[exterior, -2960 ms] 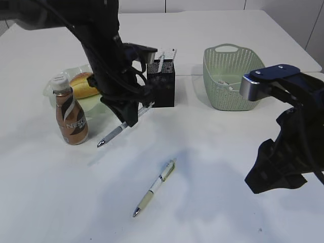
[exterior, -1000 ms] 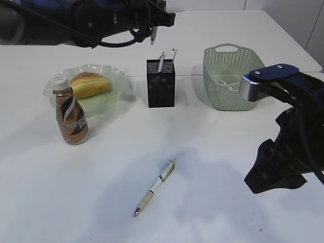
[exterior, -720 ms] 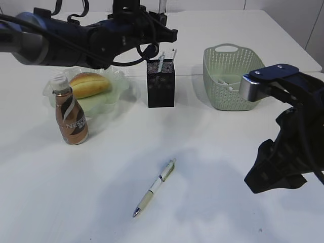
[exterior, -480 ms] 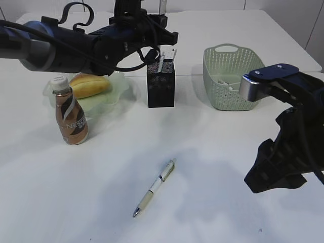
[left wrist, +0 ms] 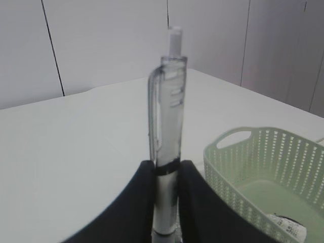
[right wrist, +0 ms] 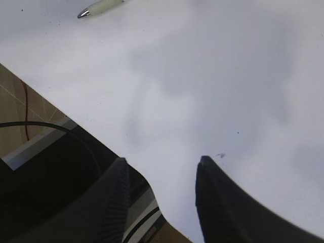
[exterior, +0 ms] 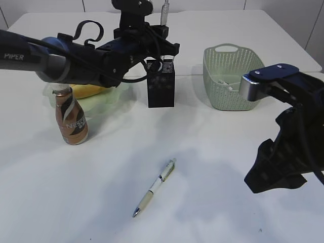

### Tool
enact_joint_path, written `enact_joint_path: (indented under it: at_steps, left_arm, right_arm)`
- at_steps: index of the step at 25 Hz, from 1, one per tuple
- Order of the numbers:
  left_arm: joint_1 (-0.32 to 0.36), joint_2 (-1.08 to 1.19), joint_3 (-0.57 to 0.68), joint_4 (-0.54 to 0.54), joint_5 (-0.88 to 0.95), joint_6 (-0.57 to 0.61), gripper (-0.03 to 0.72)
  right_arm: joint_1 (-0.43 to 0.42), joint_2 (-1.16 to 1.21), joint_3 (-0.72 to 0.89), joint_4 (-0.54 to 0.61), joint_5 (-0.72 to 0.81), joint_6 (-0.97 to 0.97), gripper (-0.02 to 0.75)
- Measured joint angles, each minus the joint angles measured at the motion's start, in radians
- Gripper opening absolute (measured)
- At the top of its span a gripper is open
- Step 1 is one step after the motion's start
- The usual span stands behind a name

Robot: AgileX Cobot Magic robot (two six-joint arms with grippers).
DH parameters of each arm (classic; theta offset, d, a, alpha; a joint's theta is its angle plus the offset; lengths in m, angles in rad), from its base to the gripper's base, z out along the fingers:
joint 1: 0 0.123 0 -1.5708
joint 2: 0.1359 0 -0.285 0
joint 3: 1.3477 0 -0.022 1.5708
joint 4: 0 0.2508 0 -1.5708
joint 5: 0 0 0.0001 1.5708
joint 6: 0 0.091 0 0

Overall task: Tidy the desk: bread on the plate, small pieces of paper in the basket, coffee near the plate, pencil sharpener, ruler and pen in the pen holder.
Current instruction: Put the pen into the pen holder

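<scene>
Two pens are in view. The nearer, a cream-barrelled pen (exterior: 154, 188), lies flat on the white table (exterior: 212, 142) at the front, tip toward 7 o'clock; the right wrist view cuts it off at its top edge, showing the tip end only (right wrist: 98, 7). To its 3 o'clock, well apart, the right gripper (right wrist: 161, 195) hangs above bare table at the near edge, jaws apart with nothing between them. In the exterior view its fingers are visible as the dark shape at the arm's lower end.

One coffee bottle (exterior: 71, 117) stands upright at 10 o'clock from the lying pen. Just behind it sits one green plate (exterior: 109, 96) carrying one bread roll (exterior: 83, 91), both largely covered by the left arm.

One black mesh pen holder (exterior: 160, 84) stands at centre. Above its opening the left gripper (left wrist: 166, 174) clamps the second pen, a clear pen (left wrist: 167, 126), upright with the clicker on top; its lower end is out of sight.

One green basket (exterior: 229, 76) stands at 3 o'clock from the holder. One scrap of paper (left wrist: 287, 224) lies inside; the rest of its contents is hard to make out.
</scene>
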Motion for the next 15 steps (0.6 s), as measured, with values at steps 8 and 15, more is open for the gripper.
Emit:
enact_joint_path:
  at_steps: [8,15]
  left_arm:
    - [0.025,0.029,-0.018,-0.029,-0.007,0.0,0.09]
    - [0.044,0.046,-0.024,-0.038,-0.007,-0.005,0.094]
  right_arm:
    - [0.0,0.0,0.0,0.002,0.0,-0.002,0.352]
    - [0.0,0.0,0.0,0.002,-0.002,-0.002,0.352]
